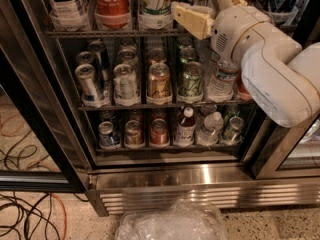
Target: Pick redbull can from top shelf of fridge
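Two redbull cans, slim and silver with blue panels, stand at the left end of a wire rack in the fridge (150,176): one in front (89,84), one behind it (101,59). This rack (150,105) lies under the uppermost rack in view (115,33), which carries large bottles. My gripper (211,8), on a bulky white arm, is at the upper right in front of the uppermost rack. It is well right of and above the redbull cans. Its cream fingers (192,20) stand apart with nothing held.
Gold, green and silver cans and a water bottle (220,84) fill the same rack to the right. The lowest rack holds more cans and small bottles (186,126). A black door frame (35,109) is at the left, cables (25,219) lie on the floor and crumpled clear plastic (172,224) is below.
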Controlling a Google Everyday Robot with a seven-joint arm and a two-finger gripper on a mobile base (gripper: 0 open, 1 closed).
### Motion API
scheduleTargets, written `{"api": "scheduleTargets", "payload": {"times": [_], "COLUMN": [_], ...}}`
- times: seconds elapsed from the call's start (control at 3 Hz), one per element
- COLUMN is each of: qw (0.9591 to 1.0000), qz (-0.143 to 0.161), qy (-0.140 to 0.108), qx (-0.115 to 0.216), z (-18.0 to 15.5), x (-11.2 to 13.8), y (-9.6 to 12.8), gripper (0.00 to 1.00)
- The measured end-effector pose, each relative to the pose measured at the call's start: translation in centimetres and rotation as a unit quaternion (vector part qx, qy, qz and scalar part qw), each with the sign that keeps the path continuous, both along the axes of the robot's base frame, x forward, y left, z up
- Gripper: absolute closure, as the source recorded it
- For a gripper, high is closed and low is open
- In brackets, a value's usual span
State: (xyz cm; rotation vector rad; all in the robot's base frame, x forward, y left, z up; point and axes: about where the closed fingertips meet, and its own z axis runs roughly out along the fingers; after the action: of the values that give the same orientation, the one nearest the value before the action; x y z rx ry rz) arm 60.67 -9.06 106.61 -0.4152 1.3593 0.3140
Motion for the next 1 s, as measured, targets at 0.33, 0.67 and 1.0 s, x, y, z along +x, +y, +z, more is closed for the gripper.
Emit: {"api": "scheduleTargets", "payload": {"times": [0.33,0.67,1.0], "qw": [1.0,0.9999,0.9998], "qz": [-0.007,0.003,0.013], "qy": [0.004,0.005,0.002], "qx": [0.001,-0.008,-0.014], "z": [-0.2,-1.1,-1.4], "x": [0.5,0.4,0.5], "y": [-0.6,0.7,1.8], "gripper": [0.25,0.25,0.25]}}
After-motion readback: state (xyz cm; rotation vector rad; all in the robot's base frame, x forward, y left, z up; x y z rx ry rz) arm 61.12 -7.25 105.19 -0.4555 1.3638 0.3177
